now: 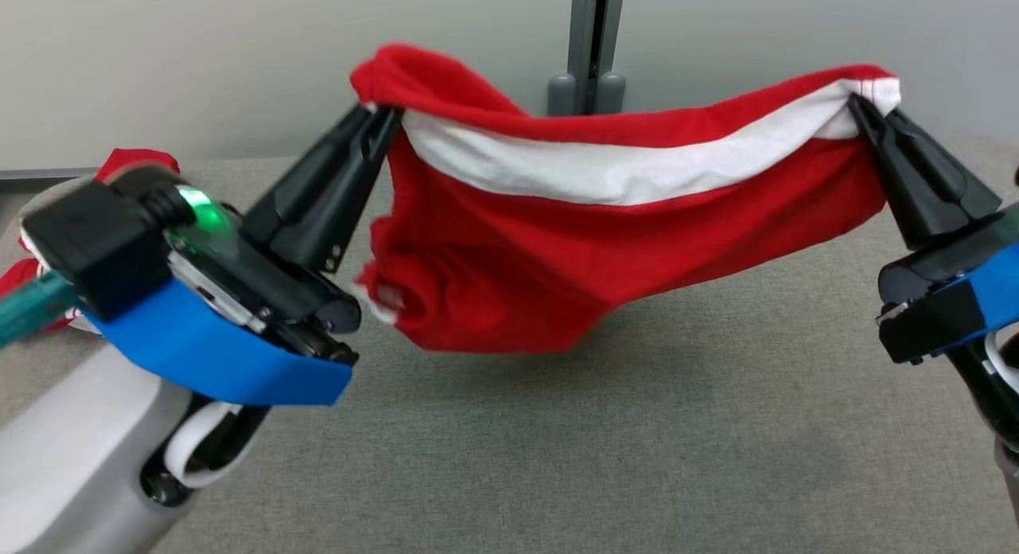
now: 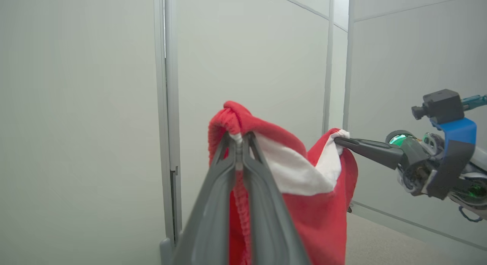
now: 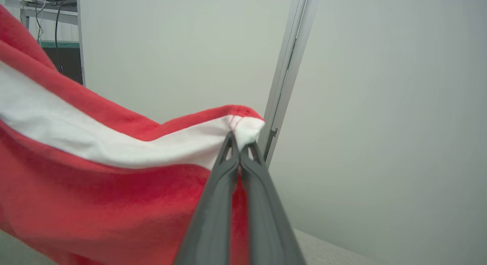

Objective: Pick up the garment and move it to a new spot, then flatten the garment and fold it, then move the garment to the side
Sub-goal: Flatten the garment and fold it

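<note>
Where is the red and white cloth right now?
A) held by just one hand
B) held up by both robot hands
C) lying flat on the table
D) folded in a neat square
B: the left hand and the right hand each pinch a top corner of the cloth, which hangs above the table.

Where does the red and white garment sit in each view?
Head view: garment mid-frame, strung between left gripper and right gripper.
Left wrist view: garment lower centre, right of middle.
Right wrist view: garment left half, corner at centre.
Shared landmark: grey partition post behind it.
</note>
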`<state>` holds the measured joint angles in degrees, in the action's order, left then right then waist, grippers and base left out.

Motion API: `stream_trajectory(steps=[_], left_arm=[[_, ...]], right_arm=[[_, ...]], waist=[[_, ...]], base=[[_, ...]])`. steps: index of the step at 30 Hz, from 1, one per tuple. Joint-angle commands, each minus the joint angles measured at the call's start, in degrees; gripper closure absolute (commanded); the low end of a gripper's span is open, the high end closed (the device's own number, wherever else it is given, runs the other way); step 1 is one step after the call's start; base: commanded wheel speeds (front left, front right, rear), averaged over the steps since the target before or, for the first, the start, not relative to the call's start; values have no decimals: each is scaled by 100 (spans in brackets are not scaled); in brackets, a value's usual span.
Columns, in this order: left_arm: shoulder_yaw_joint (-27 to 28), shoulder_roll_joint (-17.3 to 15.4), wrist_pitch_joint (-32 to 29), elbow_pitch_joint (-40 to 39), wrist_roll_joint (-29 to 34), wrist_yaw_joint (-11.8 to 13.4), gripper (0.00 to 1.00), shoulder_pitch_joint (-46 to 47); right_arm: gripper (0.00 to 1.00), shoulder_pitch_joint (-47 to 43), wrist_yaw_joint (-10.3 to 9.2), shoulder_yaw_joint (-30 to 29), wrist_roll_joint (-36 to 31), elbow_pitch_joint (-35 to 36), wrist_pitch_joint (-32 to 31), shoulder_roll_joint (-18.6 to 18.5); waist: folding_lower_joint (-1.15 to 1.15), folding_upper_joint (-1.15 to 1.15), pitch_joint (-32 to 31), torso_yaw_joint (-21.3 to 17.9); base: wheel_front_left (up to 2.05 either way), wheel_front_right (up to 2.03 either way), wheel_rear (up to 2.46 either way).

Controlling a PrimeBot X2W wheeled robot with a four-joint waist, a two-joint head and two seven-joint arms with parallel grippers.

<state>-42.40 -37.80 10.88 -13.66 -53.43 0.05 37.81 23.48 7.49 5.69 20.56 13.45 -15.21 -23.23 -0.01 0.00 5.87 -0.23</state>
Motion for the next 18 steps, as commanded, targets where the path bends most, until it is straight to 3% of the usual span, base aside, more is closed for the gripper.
stream_trajectory(steps=[1, 9, 18], left_arm=[[63, -85, -108, -104, 22, 63, 100, 172], [51, -102, -667, -8, -55, 34, 100, 716], [178, 439, -782, 1367, -66, -250, 100, 1821]], right_arm=[[100, 58, 1, -42, -37, 172, -95, 46], [100, 302, 1, -57, -102, 318, -371, 228], [100, 1629, 1, 15, -280, -1070, 148, 673]], waist=[[1, 0, 23, -17], [1, 0, 338, -127], [1, 0, 996, -394]], base=[[0, 0, 0], [0, 0, 0], [0, 0, 0]])
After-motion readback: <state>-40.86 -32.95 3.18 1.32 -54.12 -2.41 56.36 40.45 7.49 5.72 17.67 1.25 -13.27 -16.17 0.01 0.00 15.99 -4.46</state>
